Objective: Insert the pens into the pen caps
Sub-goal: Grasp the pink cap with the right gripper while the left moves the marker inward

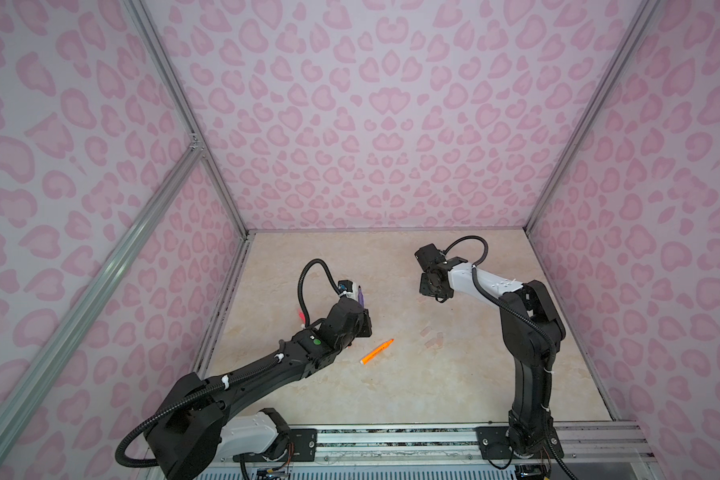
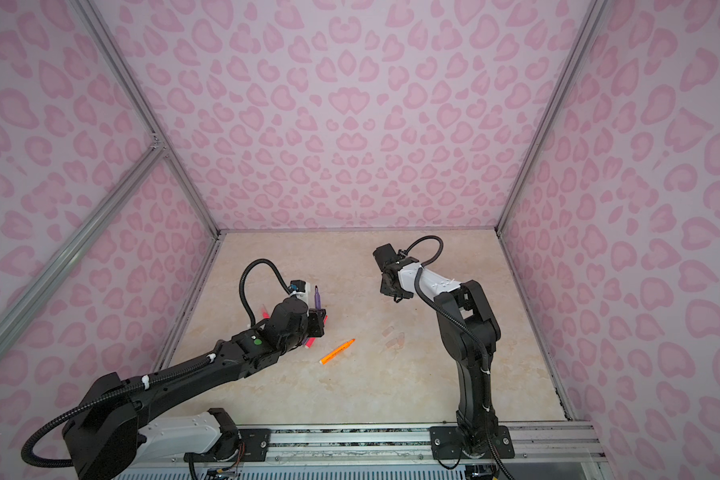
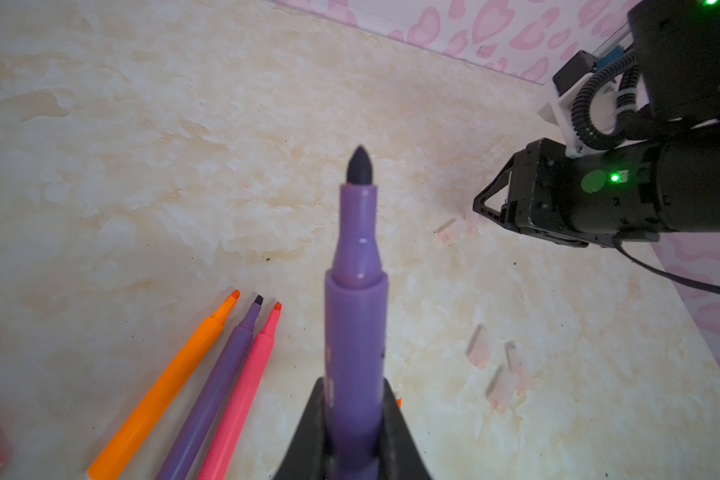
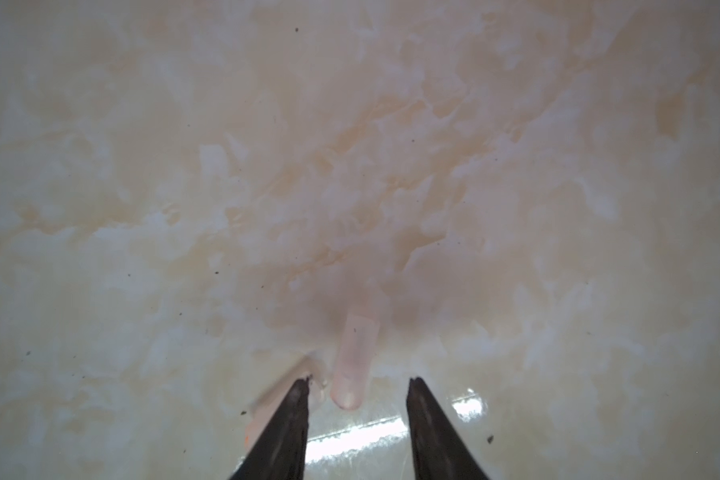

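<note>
Here the left gripper (image 3: 352, 415) is clamped on a purple pen (image 3: 356, 316), while the right gripper (image 4: 359, 379), jaws apart and holding nothing, straddles a clear cap (image 4: 354, 353) lying on the worktop (image 4: 142, 166), which may skid or squirt out if they close off-centre.

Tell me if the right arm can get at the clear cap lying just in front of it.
Probably yes. The right end effector is open, and the clear cap lies on the table just ahead, between its fingertips, with nothing over it. A second cap beside one fingertip might get nudged.
</note>
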`<state>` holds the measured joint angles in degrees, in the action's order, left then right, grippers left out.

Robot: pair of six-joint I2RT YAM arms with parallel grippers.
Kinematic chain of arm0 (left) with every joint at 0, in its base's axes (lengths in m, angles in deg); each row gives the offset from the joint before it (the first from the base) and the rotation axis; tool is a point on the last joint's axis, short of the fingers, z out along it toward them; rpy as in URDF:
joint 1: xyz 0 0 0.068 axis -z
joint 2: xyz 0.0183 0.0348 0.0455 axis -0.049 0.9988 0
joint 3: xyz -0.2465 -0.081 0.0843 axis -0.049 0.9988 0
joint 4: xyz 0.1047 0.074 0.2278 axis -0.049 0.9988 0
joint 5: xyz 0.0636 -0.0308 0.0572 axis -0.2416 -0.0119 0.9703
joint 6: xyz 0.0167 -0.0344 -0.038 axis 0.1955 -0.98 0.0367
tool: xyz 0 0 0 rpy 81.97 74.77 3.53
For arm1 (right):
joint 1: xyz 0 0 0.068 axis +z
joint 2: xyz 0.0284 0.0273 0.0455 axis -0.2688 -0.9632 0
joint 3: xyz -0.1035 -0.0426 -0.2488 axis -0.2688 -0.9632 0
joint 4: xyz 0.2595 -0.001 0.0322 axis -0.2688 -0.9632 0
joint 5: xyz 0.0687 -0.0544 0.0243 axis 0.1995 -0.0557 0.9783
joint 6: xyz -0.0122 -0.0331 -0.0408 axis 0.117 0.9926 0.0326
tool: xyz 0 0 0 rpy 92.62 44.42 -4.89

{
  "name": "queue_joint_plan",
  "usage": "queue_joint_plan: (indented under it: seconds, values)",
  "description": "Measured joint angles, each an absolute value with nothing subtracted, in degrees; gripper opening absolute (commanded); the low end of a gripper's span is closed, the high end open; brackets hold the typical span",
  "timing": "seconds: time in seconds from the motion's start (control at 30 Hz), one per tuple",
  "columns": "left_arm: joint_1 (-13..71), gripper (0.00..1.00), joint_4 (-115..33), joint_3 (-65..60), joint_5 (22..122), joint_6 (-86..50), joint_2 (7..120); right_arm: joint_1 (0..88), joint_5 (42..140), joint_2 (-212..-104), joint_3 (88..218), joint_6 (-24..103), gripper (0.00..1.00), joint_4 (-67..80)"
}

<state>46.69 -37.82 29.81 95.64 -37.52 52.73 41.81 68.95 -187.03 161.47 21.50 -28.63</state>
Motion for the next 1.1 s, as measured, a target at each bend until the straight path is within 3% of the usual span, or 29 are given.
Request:
queue_joint_plan:
  seconds: [0.4,1.1]
  values:
    - [46.69,0.03,-37.82,29.22,95.03,-37.52,54.05,39.8,71.35,-190.79,164.13,22.0,0.37,-29.49]
    - [46.69,0.03,-37.8,29.22,94.79,-37.52,54.05,39.84,71.53,-193.37,165.86,21.98,0.16,-29.03]
